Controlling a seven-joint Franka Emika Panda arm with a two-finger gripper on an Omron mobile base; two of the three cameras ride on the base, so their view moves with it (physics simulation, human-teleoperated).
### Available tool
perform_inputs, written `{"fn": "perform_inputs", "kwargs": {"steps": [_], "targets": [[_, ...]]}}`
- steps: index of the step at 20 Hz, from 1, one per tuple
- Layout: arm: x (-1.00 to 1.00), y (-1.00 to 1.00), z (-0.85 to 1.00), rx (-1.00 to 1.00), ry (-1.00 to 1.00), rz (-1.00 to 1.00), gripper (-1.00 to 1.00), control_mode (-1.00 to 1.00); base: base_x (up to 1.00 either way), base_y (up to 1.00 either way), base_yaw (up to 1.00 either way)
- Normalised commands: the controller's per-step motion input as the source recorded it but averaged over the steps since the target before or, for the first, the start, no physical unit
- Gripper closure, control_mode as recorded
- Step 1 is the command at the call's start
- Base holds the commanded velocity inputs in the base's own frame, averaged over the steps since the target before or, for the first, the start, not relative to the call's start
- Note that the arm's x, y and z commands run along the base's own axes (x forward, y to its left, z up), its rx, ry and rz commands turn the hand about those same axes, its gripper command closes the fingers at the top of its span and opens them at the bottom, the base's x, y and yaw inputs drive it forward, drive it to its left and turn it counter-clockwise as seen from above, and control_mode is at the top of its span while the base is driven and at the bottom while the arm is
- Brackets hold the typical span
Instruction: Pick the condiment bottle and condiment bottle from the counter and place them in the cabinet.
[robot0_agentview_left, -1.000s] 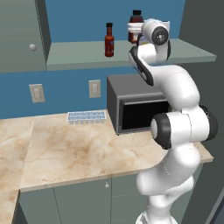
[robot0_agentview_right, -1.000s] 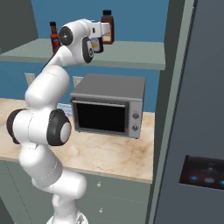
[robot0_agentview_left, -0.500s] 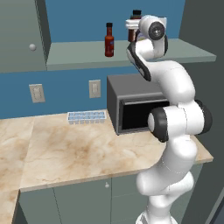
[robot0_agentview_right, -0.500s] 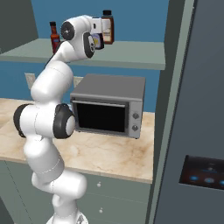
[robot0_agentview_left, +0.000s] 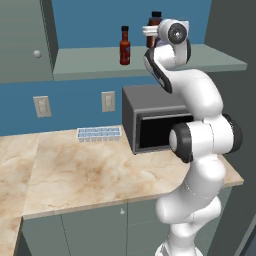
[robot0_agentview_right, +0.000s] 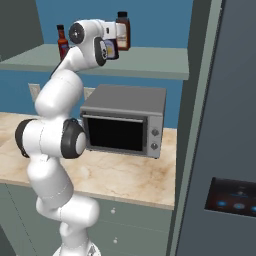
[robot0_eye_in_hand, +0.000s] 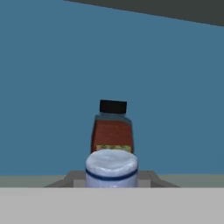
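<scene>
Partly hiding the fingertips, a white container with a blue band in front of the brown bottle (robot0_agentview_right: 123, 31) standing on the shelf (robot0_agentview_right: 150, 62) right ahead; jaw opening impossible to tell. Reaching high, gripper (robot0_agentview_right: 116, 39) level, red bottle (robot0_agentview_left: 125, 46) standing leftward.

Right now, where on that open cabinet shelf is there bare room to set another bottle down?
The shelf is bare left of the red sauce bottle, up to the cabinet door, and also right of the brown jar toward the fridge side. It's crowded between the two bottles, where the tool sits.
</scene>
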Motion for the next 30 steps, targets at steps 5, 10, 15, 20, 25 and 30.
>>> {"fn": "perform_inputs", "kwargs": {"steps": [5,10,15,20,25,30], "targets": [[0.0,-0.01,-0.27,-0.01,0.01,0.0,1.0,-1.0,0.0,0.0,0.0],[0.02,0.0,-0.04,0.0,0.0,0.0,1.0,-1.0,0.0,0.0,0.0],[0.0,0.0,-0.16,0.0,0.0,0.0,-1.0,-1.0,0.0,0.0,0.0],[0.0,0.0,0.0,0.0,0.0,0.0,-1.0,-1.0,0.0,0.0,0.0],[0.0,0.0,0.0,0.03,0.0,0.0,-1.0,-1.0,0.0,0.0,0.0],[-0.16,-0.07,0.0,0.04,0.0,-0.01,-1.0,-1.0,0.0,0.0,0.0]]}}
